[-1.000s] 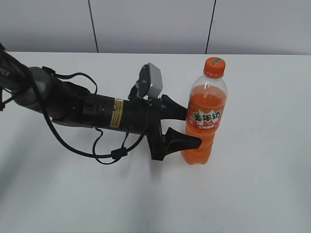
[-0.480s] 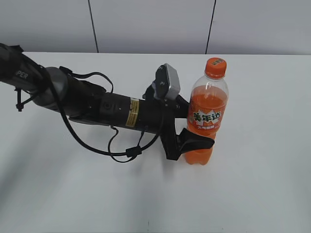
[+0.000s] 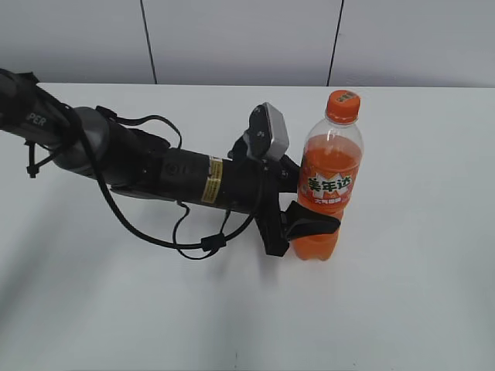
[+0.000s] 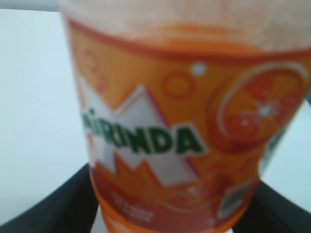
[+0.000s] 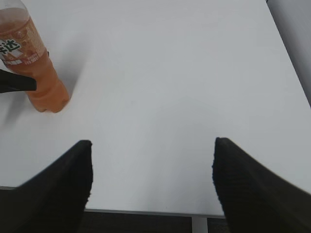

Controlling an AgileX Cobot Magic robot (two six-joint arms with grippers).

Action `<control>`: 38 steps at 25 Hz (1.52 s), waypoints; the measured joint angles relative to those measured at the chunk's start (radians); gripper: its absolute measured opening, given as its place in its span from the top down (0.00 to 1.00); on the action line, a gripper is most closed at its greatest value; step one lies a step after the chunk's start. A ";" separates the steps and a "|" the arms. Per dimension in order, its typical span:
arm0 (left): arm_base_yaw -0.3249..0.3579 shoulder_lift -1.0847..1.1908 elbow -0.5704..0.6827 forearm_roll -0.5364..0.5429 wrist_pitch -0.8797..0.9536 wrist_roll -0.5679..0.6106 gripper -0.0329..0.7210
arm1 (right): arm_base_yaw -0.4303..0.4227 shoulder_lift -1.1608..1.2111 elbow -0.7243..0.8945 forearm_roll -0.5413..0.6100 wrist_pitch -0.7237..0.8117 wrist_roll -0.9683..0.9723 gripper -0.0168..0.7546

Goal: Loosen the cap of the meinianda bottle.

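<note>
Reaching level over table (image 3: 418, 309), left tool (image 3: 309, 202) straddles meinianda bottle (image 3: 326, 185) (grip unclear); right tool (image 5: 153, 179) gapes empty.

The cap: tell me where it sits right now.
In the exterior view the cap sits screwed on top of the meinianda bottle, right of centre on the white table, above the left gripper bracketing the bottle's lower body.
</note>
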 joint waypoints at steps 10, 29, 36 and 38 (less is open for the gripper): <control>-0.001 0.000 0.000 0.000 0.000 -0.002 0.41 | 0.000 0.000 0.000 0.000 0.000 0.000 0.23; -0.001 0.000 0.000 0.002 0.001 -0.002 0.41 | 0.000 0.280 -0.132 0.000 -0.001 0.016 0.23; -0.001 0.000 0.000 0.002 0.001 -0.002 0.41 | 0.000 0.547 -0.281 0.000 0.017 0.084 0.23; -0.001 0.000 -0.001 0.004 0.000 -0.002 0.41 | 0.000 0.624 -0.333 0.000 0.040 0.099 0.23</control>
